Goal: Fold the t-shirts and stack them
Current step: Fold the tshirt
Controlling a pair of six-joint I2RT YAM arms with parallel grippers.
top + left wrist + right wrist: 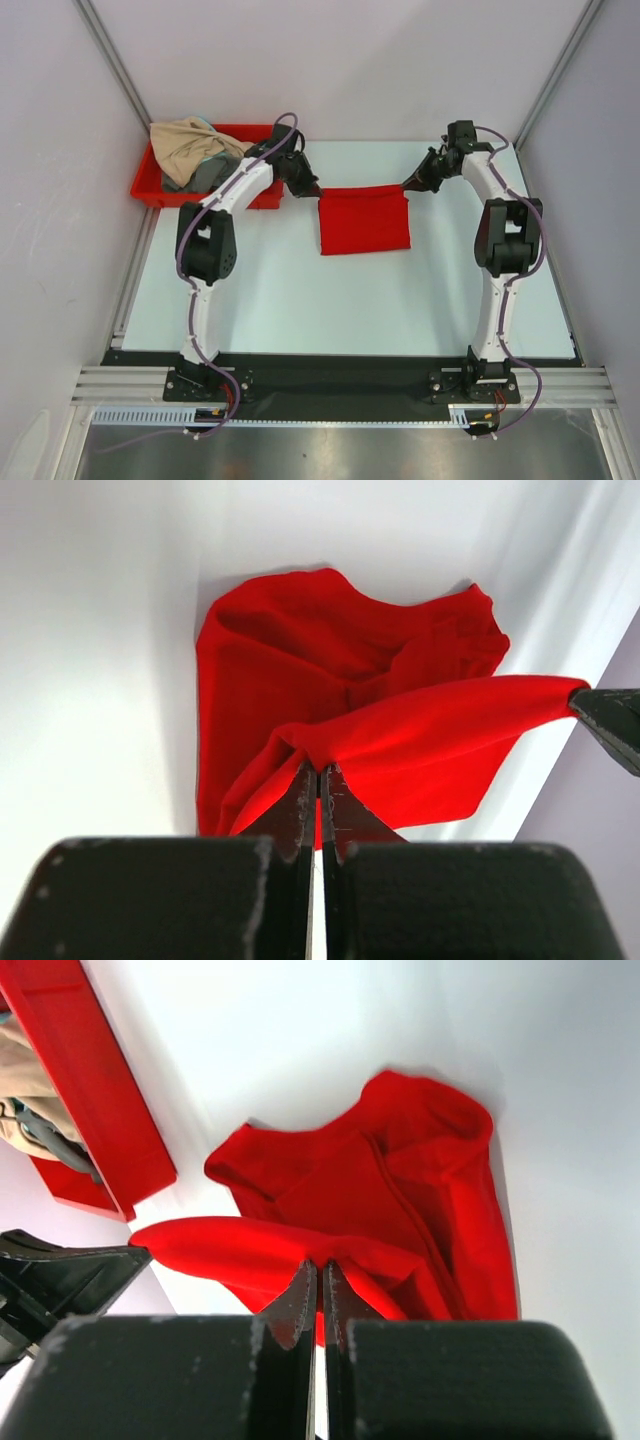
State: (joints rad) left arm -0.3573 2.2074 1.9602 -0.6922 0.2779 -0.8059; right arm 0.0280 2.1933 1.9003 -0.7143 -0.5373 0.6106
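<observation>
The red t-shirt [364, 220] lies partly on the table at the far middle, its far edge lifted and stretched between both grippers. My left gripper [312, 189] is shut on the shirt's far left corner. My right gripper [411, 184] is shut on its far right corner. In the left wrist view the jaws [320, 771] pinch a fold of the red cloth [340, 680]. In the right wrist view the jaws [319, 1266] pinch the cloth [400, 1190] too. Beige-tan [190, 143] and grey [205, 176] shirts lie piled in the tray.
A rigid red plastic tray [150, 188] stands at the far left of the table, also in the right wrist view [95, 1080]. White walls close in the back and sides. The pale table [340, 300] stretches toward the arm bases.
</observation>
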